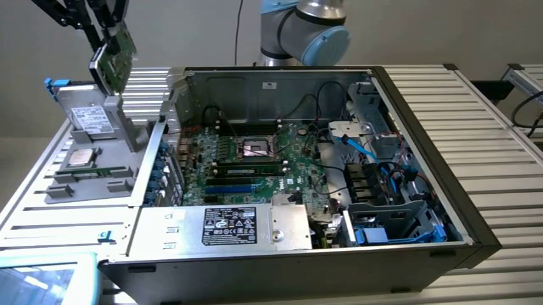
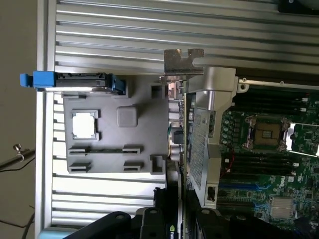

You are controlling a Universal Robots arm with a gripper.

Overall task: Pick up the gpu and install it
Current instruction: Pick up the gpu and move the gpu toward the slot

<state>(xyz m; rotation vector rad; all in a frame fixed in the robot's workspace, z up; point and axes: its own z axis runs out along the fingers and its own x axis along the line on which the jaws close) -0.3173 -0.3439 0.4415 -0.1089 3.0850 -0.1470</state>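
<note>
The gpu (image 1: 113, 58) hangs in the air at the exterior view's upper left, tilted, above the grey parts holder (image 1: 119, 130). My gripper (image 1: 105, 39) is shut on its upper end, with black fingers on both faces. In the wrist view the gpu (image 2: 182, 149) appears edge-on, its silver end bracket (image 2: 183, 61) pointing away from my gripper (image 2: 175, 219). It sits between the holder (image 2: 144, 107) and the open computer case. The motherboard (image 1: 254, 159) lies bare inside the case, with blue expansion slots (image 1: 233, 189) near its front.
The holder carries a grey drive with blue handle (image 1: 85, 109), a processor chip (image 1: 82, 157) and a RAM stick (image 1: 98, 170). The case wall (image 1: 424, 95), cables (image 1: 360, 149) and drive cage (image 1: 398, 219) crowd the exterior view's right. The arm's base (image 1: 306, 32) stands behind the case.
</note>
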